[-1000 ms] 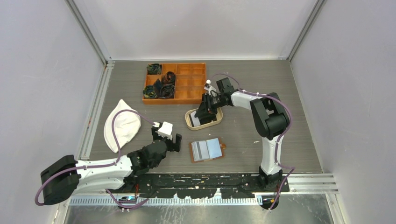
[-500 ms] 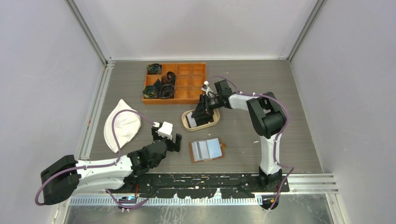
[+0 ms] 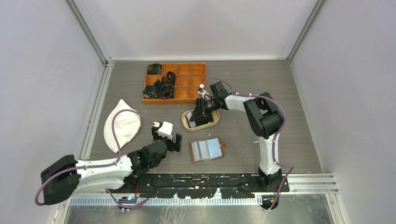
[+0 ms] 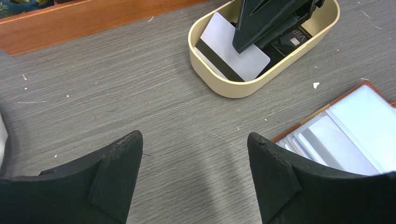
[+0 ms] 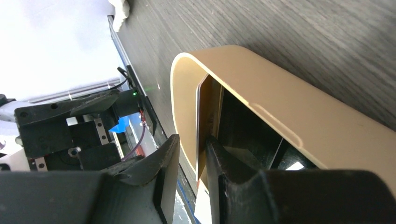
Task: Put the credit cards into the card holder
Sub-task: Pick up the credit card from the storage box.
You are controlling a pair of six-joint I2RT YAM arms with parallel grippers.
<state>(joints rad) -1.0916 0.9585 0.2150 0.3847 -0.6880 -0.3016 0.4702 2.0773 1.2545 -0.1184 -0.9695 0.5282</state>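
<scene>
The brown card holder [image 3: 207, 150] lies open near the front middle, with grey and light blue cards in its slots; it also shows in the left wrist view [image 4: 345, 135]. The oval beige tray [image 3: 187, 125] holds a white card with a dark stripe [image 4: 229, 46] and a black card [image 4: 292, 39]. My right gripper [image 3: 200, 116] reaches into the tray. In the right wrist view its jaws [image 5: 194, 144] stand narrowly apart astride the white card's edge [image 5: 197, 121]; a gap shows on the left side. My left gripper [image 3: 166, 136] is open and empty over bare table [image 4: 195, 140], left of the holder.
An orange compartmented box [image 3: 175, 84] with dark rolled items stands at the back, just behind the tray; its wall shows in the left wrist view [image 4: 93, 18]. A white cloth [image 3: 121, 128] lies at the left. Grey walls enclose the table.
My right gripper has swung left and lower into the tray, and the tray has slid a little left with it. The left arm has not moved.
</scene>
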